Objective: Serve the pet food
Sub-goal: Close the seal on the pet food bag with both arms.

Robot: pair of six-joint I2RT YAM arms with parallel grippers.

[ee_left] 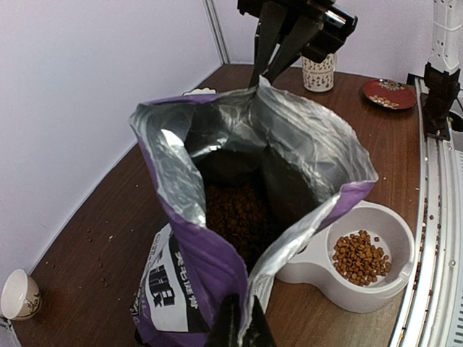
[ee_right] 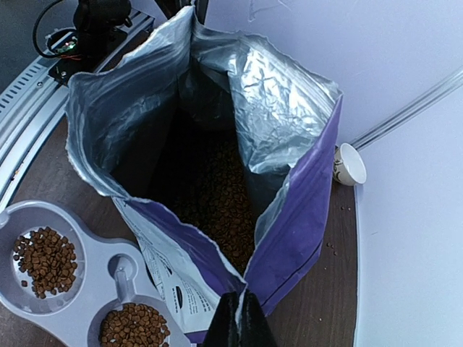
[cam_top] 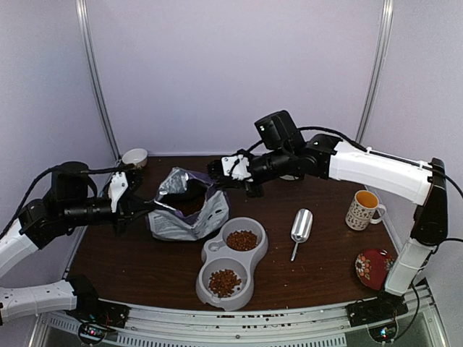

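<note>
**Both grippers clamped on the bag mouth**

Left gripper [ee_left: 237, 327] is pinched tight on the near edge of the bag [cam_top: 189, 215], with foil squeezed between its fingers. Across the opening, the right gripper [ee_right: 239, 322] is closed just as hard on the opposite edge. The mouth gapes between them, silver lining showing. Kibble [ee_right: 217, 206] sits deep inside the bag, and there's more in both wells of the bowl [cam_top: 216, 254], which stands just in front of the bag. The scoop [cam_top: 301, 225] lies on the table to the bowl's right, apart from it. Mug [cam_top: 362, 210] and red plate [cam_top: 374, 266] are off at the right edge, and a small cup [cam_top: 134, 156] is back left.
</note>
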